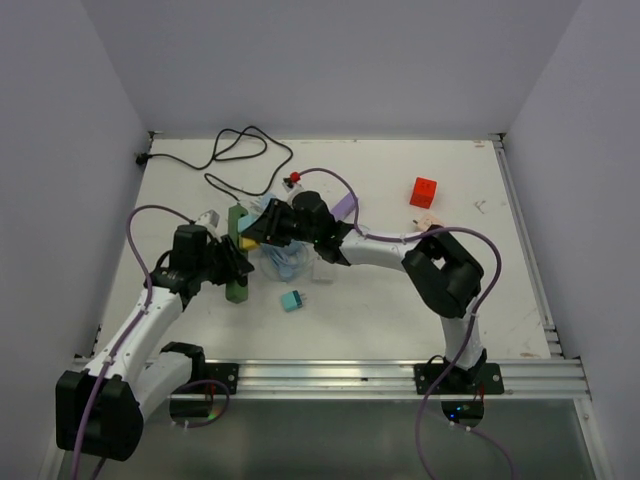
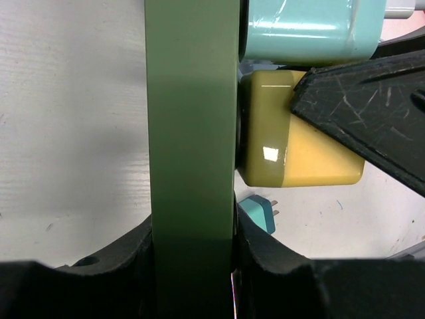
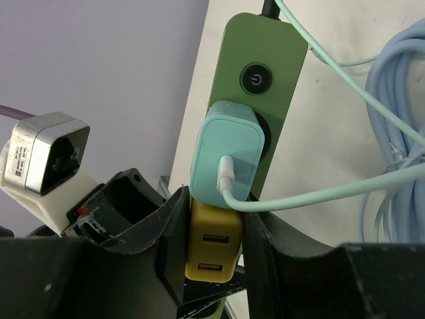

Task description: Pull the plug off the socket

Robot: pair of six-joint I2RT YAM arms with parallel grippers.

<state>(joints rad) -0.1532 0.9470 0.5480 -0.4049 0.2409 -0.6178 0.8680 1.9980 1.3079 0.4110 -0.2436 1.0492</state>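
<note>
At one strip [image 2: 192,133] with two plugs [image 3: 226,159], left fingers [image 2: 113,282] clamp it, right fingers [image 3: 292,266] the yellow plug [image 3: 212,246].

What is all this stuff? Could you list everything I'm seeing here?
power strip: 1, green, mid-table, clamped by the left arm
yellow plug: 1, yellow, on the strip's face
charger: 1, pale teal, plugged in beside the yellow plug
loose plug: 1, teal, on the table near the strip
cube: 1, red, far right
black cable: 1, black, far left
blue cable: 1, pale blue, bundled beside the strip
table: 1, white
left gripper: 1, black, shut on the power strip
right gripper: 1, black, shut on the yellow plug
</note>
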